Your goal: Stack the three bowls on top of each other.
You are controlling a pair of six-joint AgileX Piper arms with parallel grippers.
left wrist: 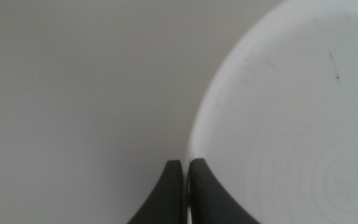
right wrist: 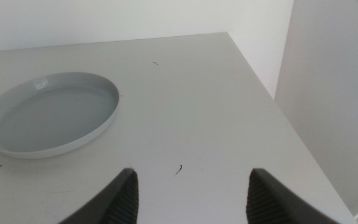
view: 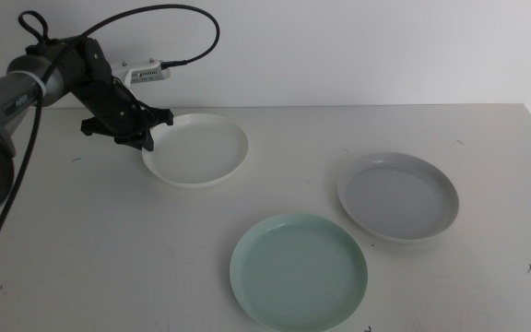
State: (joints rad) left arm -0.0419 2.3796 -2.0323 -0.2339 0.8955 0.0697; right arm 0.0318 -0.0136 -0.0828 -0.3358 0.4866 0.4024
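You have three shallow round plastic dishes lying upright and unstacked on the table, each apart from the others. The white low-rimmed plastic bowl (view: 196, 149) (left wrist: 291, 118) sits farthest back, toward the left. The pale grey low-rimmed plastic bowl (view: 397, 195) (right wrist: 51, 114) lies to the right. The mint green low-rimmed plastic bowl (view: 299, 269) rests nearest you, between and in front of them.

Looks like a lab or robot test bench rather than a home or kitchen. Plain white table (view: 81, 240) against a bare white wall (view: 358, 46), with a dark robot arm (view: 72, 74) trailing a loose black cable (view: 155, 28) and carrying a small white camera module (view: 146, 71). Only three empty plastic bowls (view: 299, 269) laid out, no food, utensils or furnishings alongside.
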